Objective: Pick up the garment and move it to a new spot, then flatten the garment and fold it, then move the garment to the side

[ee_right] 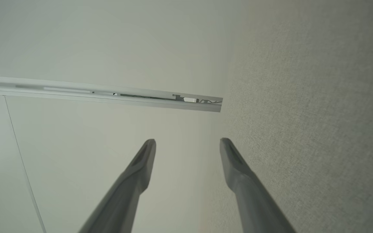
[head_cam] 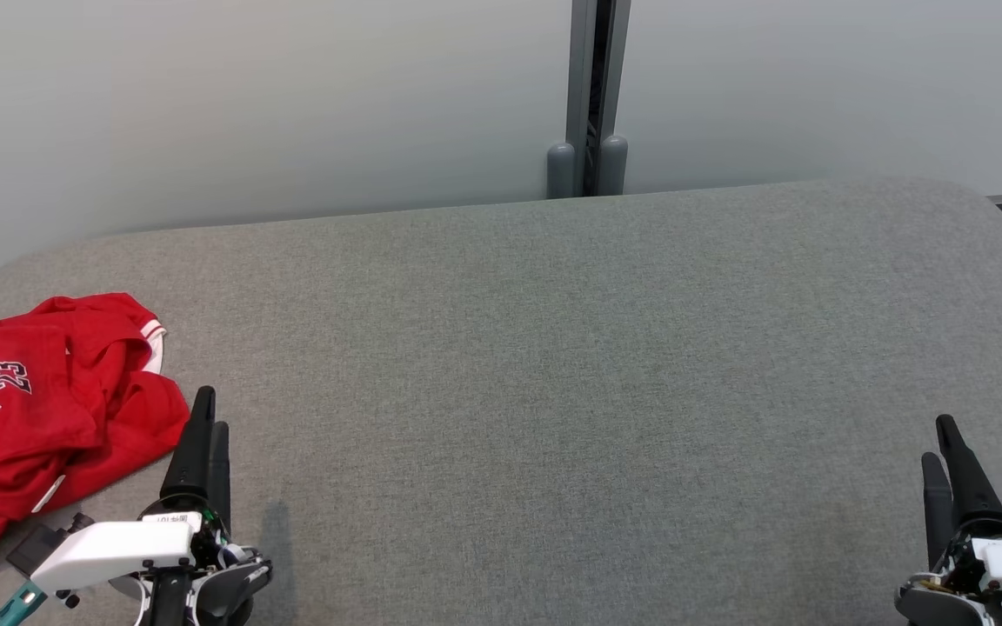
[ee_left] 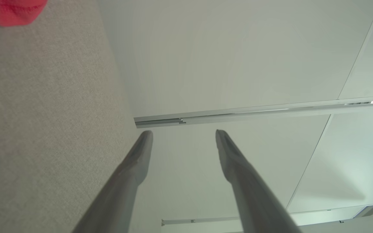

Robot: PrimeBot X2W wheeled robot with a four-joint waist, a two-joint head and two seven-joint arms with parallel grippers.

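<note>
The garment [head_cam: 40, 409] is a red jersey with white trim and white lettering, lying crumpled at the left edge of the grey fabric surface [head_cam: 553, 391]. A red corner of the garment [ee_left: 13, 11] shows at the top left of the left wrist view. My left gripper [head_cam: 210, 409] stands open just right of the garment, fingers pointing away from me, apart from the cloth. Its fingers [ee_left: 138, 161] hold nothing, as the left wrist view shows. Open as well, my right gripper [head_cam: 940, 439] sits at the lower right, far from the garment, with its fingers [ee_right: 238, 168] empty.
A pale wall [head_cam: 249, 104] runs behind the surface, with a grey vertical post [head_cam: 592, 96] at its middle. The surface's rounded back edge curves down at both far corners. Wide bare grey fabric lies between the two grippers.
</note>
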